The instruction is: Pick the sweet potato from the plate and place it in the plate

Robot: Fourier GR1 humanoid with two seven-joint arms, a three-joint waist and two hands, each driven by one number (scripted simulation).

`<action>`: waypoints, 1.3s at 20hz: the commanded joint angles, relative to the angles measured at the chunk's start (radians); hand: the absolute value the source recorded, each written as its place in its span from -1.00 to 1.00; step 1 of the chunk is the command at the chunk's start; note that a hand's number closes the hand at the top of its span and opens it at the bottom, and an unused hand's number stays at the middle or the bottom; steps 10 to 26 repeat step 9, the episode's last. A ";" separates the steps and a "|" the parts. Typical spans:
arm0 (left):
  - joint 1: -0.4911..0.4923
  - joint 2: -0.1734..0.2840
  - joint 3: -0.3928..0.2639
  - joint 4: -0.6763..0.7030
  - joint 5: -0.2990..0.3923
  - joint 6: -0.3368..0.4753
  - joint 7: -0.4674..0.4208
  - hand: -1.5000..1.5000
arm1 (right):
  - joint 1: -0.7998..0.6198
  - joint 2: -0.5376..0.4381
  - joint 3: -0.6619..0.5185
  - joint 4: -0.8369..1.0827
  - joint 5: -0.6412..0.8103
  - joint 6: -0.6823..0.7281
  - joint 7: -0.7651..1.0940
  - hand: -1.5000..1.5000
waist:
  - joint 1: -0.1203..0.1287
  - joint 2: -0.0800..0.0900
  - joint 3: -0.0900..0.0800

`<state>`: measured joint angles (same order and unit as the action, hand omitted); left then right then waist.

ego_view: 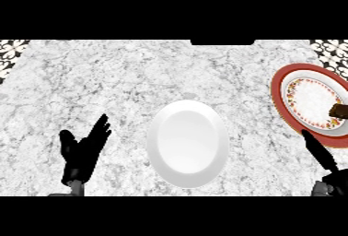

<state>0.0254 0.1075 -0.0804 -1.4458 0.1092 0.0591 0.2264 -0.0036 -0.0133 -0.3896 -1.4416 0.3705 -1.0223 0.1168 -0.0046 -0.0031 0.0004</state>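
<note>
Just beyond the right hand (318, 150), fingers straight: brown sweet potato (339, 111) on red-rimmed patterned plate (280, 94), at its right edge. Left of that hand: plain white oval plate (187, 144). Left hand (83, 152) open, resting. Advice: close around the potato's middle before lifting.

**Two plates on the bench, a hand at each lower corner**

One plate (187, 144) lies at the middle of the bench (102, 78), nothing on it. A second plate (311, 102) sits well apart at about three o'clock from it, against the right edge of view. The sweet potato (339, 110) rests on that second plate, at its own three o'clock side, partly cut off. The left hand (81, 150) is at eight o'clock from the middle plate. The right hand (321, 154) is at six o'clock of the second plate, fingertips just beside its rim.
</note>
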 commanded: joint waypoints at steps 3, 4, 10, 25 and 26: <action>0.000 0.020 0.024 0.013 0.013 -0.044 -0.004 0.00 | 0.191 0.013 0.242 -0.076 0.015 -0.167 0.079 -1.00 | 0.002 0.002 -0.001; -0.011 0.009 0.038 0.019 0.018 -0.026 0.015 0.00 | 0.218 0.013 0.229 -0.148 0.128 -0.120 0.172 -1.00 | 0.002 0.002 -0.001; 0.041 -0.008 0.000 -0.035 -0.027 -0.022 0.000 0.00 | 0.229 0.013 0.360 -0.089 0.132 -0.258 0.190 -1.00 | 0.004 0.003 0.000; 0.041 -0.008 0.000 -0.035 -0.027 -0.022 0.000 0.00 | 0.229 0.013 0.360 -0.089 0.132 -0.258 0.190 -1.00 | 0.004 0.003 0.000; 0.041 -0.008 0.000 -0.035 -0.027 -0.022 0.000 0.00 | 0.229 0.013 0.360 -0.089 0.132 -0.258 0.190 -1.00 | 0.004 0.003 0.000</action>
